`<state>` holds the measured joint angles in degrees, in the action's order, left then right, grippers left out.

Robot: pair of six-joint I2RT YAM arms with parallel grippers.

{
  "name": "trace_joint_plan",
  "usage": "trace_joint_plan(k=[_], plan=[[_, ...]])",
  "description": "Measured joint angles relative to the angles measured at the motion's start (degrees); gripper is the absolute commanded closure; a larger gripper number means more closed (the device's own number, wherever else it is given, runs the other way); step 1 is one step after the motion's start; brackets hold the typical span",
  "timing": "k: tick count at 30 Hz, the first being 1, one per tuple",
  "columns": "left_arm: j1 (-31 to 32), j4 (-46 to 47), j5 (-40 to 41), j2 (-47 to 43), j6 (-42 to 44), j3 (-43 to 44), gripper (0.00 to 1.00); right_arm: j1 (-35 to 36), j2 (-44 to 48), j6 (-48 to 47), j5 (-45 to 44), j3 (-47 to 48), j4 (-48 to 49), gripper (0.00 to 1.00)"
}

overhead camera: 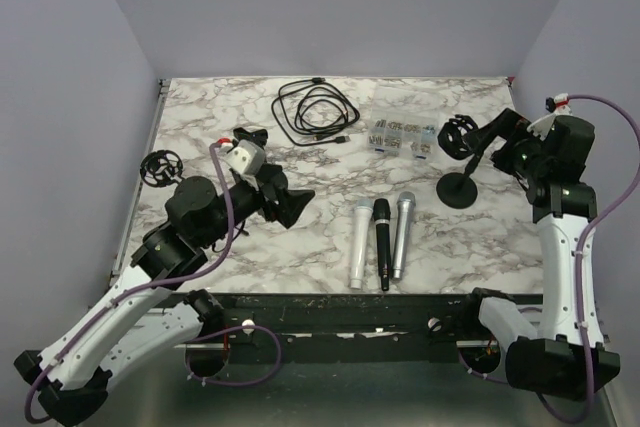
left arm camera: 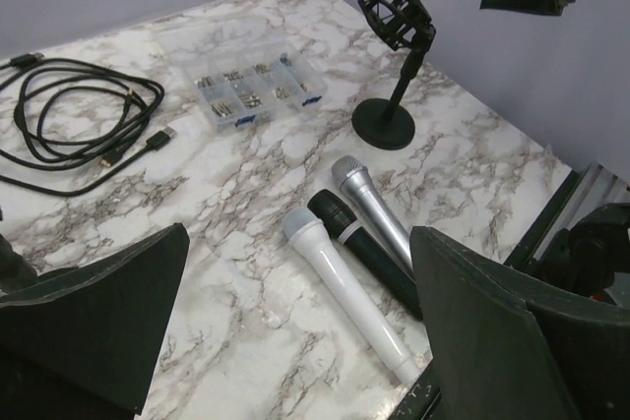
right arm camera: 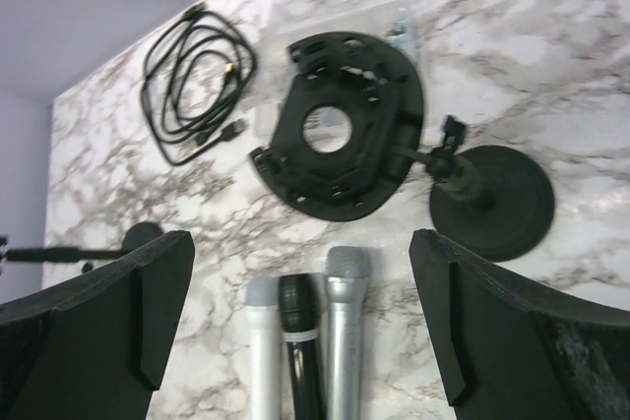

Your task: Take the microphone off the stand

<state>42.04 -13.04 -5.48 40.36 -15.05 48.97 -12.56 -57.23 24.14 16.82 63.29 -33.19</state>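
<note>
Obs: three mics lie flat on the table (overhead camera: pixel 250 137), side by side and touching: white mic (overhead camera: pixel 357 245), black mic (overhead camera: pixel 382 243), silver mic (overhead camera: pixel 401 235). Long axes run near-to-far, heads toward the far side. I cannot tell which one belonged to the stand.

Stand (overhead camera: pixel 462 165) is upright, right of the mics and a little farther back. The right wrist view looks straight through its mount (right arm camera: pixel 340 125); the ring is empty. Judgement: removal looks done.

Right gripper (overhead camera: pixel 503 142): jaws wide apart, holding nothing, raised just right of the mount, with the wrist angled down and leftward at it. The mics are down-left of it, on the near side of the stand base.

Left gripper (overhead camera: pixel 287 197): jaws wide apart, empty, arm stretched high toward the table's middle. The mics lie to its right, with the white one closest. This is the nearer arm to the mics, and their axes run roughly across its line of reach.
</note>
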Motion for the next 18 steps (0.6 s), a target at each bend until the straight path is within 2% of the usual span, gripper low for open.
trace_joint_plan(k=[4, 9, 18], plan=[[0.0, 0.04, 1.99, -5.11, -0.2, 0.09, 0.01, 0.15, 3.85, 1.33, 8.79, -2.69, 3.43, 0.0], [-0.09, 0.81, 6.05, -15.69, -1.31, -0.72, 0.01, 0.55, 9.27, 2.8, 17.64, -7.43, 8.5, 0.0], [-0.09, 2.56, 13.86, -31.56, -5.09, -8.28, 0.01, 0.98, 18.49, 4.83, 22.71, -16.24, 13.7, 0.0]])
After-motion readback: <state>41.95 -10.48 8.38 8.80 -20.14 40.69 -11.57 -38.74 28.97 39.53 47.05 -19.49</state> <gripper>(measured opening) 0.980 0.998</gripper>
